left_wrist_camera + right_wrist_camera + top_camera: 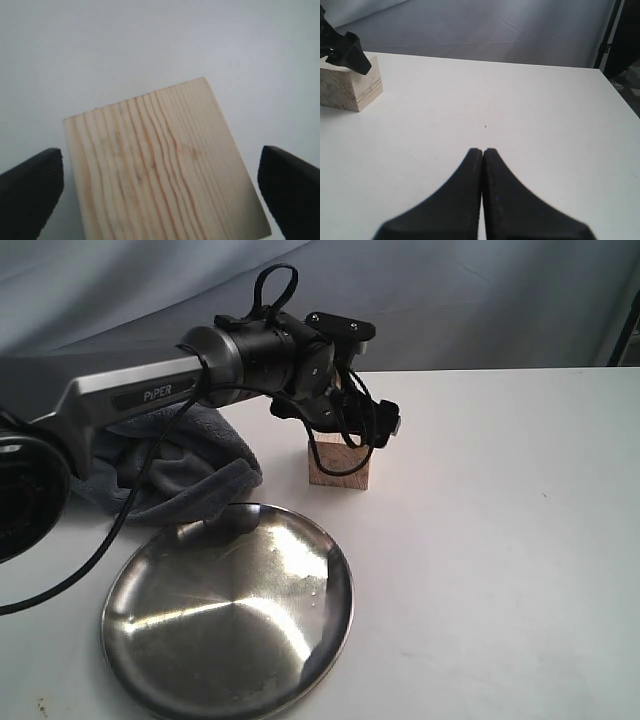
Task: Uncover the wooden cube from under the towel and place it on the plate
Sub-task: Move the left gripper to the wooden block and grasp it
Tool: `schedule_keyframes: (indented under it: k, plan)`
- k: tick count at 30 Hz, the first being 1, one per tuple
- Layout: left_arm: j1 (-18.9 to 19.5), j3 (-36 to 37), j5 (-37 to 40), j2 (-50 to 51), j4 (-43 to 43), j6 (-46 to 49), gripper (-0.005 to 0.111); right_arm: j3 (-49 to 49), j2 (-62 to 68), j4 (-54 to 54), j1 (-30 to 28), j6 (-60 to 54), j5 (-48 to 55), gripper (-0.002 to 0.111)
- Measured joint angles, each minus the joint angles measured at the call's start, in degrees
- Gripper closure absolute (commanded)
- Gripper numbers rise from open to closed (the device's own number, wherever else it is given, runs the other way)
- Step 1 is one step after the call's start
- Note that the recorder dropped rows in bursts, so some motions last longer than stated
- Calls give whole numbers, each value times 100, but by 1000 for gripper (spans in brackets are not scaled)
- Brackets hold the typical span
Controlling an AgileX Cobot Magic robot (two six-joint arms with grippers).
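The wooden cube point(340, 473) stands uncovered on the white table, just beyond the steel plate's point(215, 640) far rim. My left gripper point(345, 436) hangs right over it, open. In the left wrist view the cube point(160, 165) fills the space between the two black fingertips point(35, 180), which straddle it with small gaps on either side. The grey-blue towel point(185, 465) lies bunched to the left of the cube, partly under my left arm. My right gripper point(482, 151) is shut on nothing, high over bare table, with the cube point(352, 87) off to one side; it does not show in the exterior view.
The plate holds nothing. A blue-grey cloth backdrop point(450, 300) hangs behind the table. The table's right half point(500, 540) is bare white surface. A black cable point(100, 540) droops from my left arm over the towel.
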Motion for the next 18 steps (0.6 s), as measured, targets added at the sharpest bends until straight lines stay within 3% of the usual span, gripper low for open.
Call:
schedule_keyframes:
  k: [9, 11, 15, 18]
  plan:
    - [0, 0, -12, 192, -167, 26, 4, 0, 0, 0, 0, 0, 0, 108]
    - [0, 0, -132, 231, -190, 26, 10, 0, 0, 0, 0, 0, 0, 108]
    - [0, 0, -433, 231, -190, 26, 43, 0, 0, 0, 0, 0, 0, 108]
    - [0, 0, -487, 231, -214, 26, 85, 0, 0, 0, 0, 0, 0, 108]
